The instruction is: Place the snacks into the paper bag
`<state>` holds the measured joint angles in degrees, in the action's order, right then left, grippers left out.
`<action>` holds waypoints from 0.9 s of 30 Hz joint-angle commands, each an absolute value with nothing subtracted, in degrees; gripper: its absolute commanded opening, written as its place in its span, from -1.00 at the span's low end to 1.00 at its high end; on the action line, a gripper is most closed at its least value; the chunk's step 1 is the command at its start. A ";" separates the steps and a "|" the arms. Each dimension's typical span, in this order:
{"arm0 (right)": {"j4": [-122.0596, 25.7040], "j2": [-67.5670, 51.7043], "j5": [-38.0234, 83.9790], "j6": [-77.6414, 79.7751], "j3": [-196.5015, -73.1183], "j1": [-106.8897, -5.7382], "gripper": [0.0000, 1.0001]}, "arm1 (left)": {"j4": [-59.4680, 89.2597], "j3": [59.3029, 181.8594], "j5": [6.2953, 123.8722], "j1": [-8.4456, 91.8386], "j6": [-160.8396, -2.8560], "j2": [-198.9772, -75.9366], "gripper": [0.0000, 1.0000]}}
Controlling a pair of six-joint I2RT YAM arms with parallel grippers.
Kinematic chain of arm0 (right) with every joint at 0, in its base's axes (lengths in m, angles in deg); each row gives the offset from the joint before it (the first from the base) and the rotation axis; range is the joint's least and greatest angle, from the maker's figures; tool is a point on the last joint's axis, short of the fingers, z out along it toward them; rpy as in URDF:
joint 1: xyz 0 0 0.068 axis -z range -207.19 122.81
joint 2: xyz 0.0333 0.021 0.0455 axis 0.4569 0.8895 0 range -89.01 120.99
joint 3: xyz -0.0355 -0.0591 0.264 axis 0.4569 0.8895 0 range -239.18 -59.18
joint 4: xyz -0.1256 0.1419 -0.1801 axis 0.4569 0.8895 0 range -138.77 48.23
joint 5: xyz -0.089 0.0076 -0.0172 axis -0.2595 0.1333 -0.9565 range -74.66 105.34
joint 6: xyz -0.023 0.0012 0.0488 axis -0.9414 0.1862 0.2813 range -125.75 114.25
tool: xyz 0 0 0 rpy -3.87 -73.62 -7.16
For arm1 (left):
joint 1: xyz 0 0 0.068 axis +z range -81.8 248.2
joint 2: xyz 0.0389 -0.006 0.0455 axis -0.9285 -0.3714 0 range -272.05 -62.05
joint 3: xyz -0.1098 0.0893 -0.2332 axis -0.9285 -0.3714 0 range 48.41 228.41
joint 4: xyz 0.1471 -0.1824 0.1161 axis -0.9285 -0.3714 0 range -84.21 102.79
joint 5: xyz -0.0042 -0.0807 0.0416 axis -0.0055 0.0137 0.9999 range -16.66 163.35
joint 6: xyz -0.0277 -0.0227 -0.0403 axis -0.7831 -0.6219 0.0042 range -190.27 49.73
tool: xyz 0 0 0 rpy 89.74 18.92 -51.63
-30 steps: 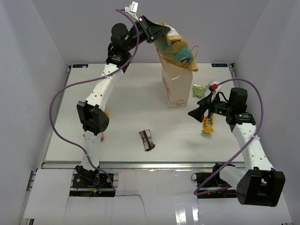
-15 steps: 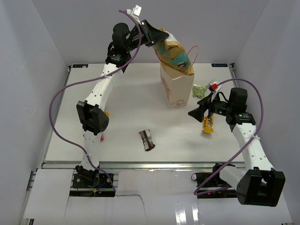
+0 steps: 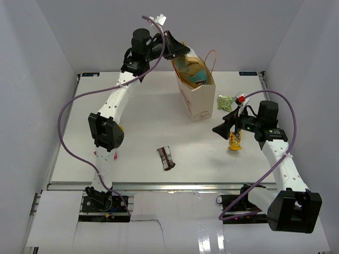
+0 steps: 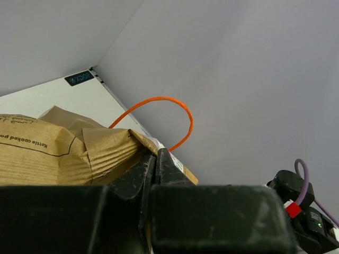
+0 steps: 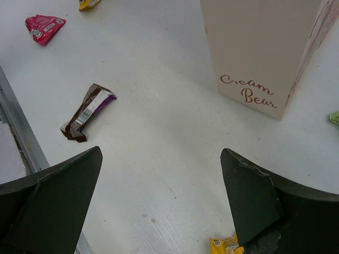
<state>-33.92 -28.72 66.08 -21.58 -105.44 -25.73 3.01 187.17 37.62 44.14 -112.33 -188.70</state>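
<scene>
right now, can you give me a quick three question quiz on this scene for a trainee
1. True or false: the left tool is shut on the tan pouch, which already sits partly inside the paper bag.
2. Which tool stands open and holds nothing?
3. Fill in: the writing on the bag's side reads "Cream ____".

Key: 1 true. 2 the right tool. 3 Bear.
</scene>
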 commanded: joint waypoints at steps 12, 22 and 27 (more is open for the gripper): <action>-32.87 -28.81 61.57 -23.94 -105.49 -25.52 0.96 | 2.33 187.63 39.33 42.18 -110.70 -190.28 -0.14; -29.88 -27.40 53.48 -22.36 -106.64 -25.52 0.96 | 2.77 189.04 40.74 42.18 -112.10 -188.62 0.34; -29.70 -26.18 47.34 -18.77 -107.43 -25.52 0.95 | 2.25 189.04 41.00 42.18 -111.58 -187.12 0.40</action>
